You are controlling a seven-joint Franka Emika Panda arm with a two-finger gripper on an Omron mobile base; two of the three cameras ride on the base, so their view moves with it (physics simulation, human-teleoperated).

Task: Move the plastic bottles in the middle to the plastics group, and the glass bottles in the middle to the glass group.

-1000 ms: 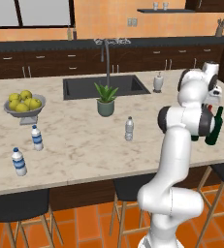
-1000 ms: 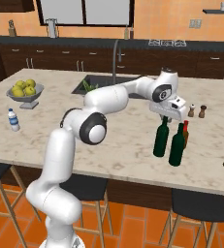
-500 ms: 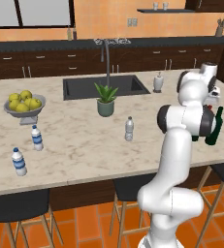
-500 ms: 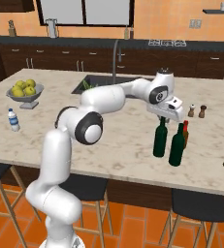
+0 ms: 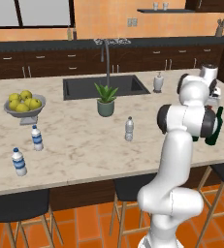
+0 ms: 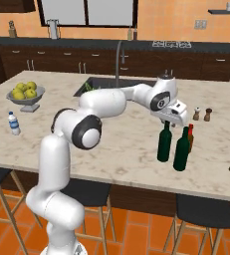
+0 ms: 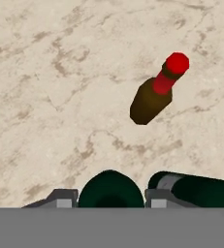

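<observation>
Bottles: 2 green wine (image 6: 165, 143) | 1 brown red-top (image 7: 154, 95) | 2 blue-label (image 5: 37, 138) | hand (image 7: 111, 203) fingers apart round wine neck

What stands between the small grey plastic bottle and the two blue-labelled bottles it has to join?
Nothing visible. The grey bottle stands alone mid-counter, and only bare marble runs from it to the blue-labelled bottles near the left end. The potted plant and fruit bowl sit further back.

White rounded arm (image 6: 101, 107) with dark joint bands.
</observation>
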